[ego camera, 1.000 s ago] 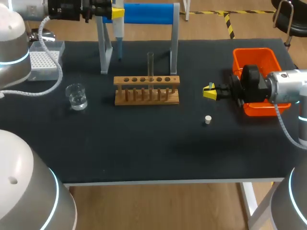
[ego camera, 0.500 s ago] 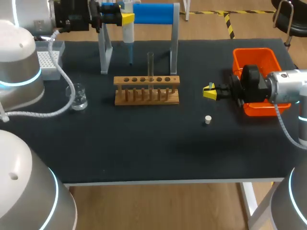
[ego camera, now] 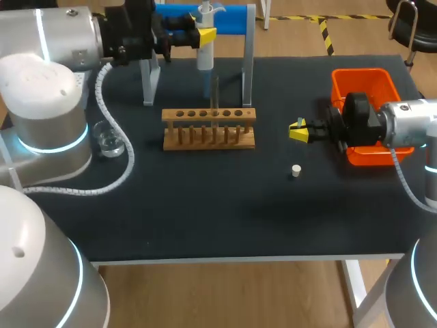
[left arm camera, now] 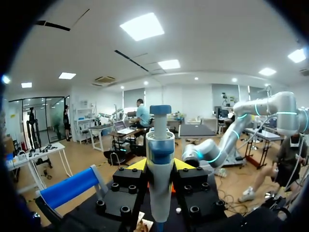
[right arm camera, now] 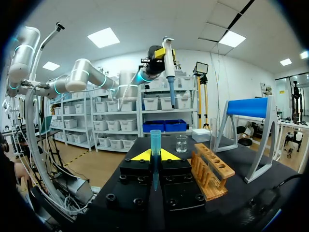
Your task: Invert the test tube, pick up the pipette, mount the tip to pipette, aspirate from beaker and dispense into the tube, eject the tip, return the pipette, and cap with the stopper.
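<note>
Pipette [ego camera: 204,58] clamped upright in left tool [ego camera: 205,32], upper middle of frame, tip [ego camera: 205,83] close beside test tube [ego camera: 214,96] standing in wooden rack [ego camera: 208,131]: best centred over tube mouth, lowered straight, plunger pressed slowly, glass wall untouched.

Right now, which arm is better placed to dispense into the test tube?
Left. The left gripper is shut on the pipette, whose tip hangs close to the test tube in the rack. The right gripper is shut on a small light-blue item, beside the orange bin.
</note>
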You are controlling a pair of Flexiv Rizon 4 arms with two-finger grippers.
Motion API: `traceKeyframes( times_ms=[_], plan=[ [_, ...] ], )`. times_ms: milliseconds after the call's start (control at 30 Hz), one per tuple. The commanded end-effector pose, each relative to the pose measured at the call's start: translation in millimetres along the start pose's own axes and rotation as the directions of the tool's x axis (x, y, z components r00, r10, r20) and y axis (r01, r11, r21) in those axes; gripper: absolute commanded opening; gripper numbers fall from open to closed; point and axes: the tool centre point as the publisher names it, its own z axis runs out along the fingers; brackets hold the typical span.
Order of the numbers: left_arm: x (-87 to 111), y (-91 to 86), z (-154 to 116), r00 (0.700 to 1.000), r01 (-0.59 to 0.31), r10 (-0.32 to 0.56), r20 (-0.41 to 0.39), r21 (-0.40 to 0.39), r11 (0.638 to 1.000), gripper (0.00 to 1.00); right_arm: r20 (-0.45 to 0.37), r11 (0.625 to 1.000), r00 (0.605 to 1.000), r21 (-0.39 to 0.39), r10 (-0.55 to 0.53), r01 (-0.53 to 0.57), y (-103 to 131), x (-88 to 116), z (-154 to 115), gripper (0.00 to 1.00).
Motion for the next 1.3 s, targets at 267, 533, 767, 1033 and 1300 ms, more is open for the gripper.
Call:
traceKeyframes(
  times_ms=[267, 533, 767, 1033, 1300],
  plan=[
    [16.2, -6.6, 11.7, 1.0, 0.001, -0.001, 0.013, -0.008, 1.0, 0.0, 0.001, 1.0, 1.0, 0.001, -0.001, 0.001, 0.3, 0.9, -0.4, 0.0],
    [18.0, -7.8, 12.7, 1.0, 0.006, -0.006, -0.003, -0.013, 1.0, 0.0, 0.001, 1.0, 1.0, 0.001, -0.001, 0.001, 0.3, 0.9, -0.4, 0.0],
    [17.7, -8.3, 13.3, 1.0, 0.015, -0.015, -0.009, -0.013, 1.0, 0.0, 0.001, 1.0, 1.0, 0.001, -0.001, 0.001, 0.3, 0.9, -0.4, 0.0],
    [17.7, -8.3, 13.3, 1.0, 0.015, -0.015, -0.009, -0.013, 1.0, 0.0, 0.001, 1.0, 1.0, 0.001, -0.001, 0.001, 0.3, 0.9, -0.4, 0.0],
    [17.7, -8.3, 13.3, 1.0, 0.015, -0.015, -0.009, -0.013, 1.0, 0.0, 0.001, 1.0, 1.0, 0.001, -0.001, 0.001, 0.3, 0.9, -0.4, 0.0]
  ],
)
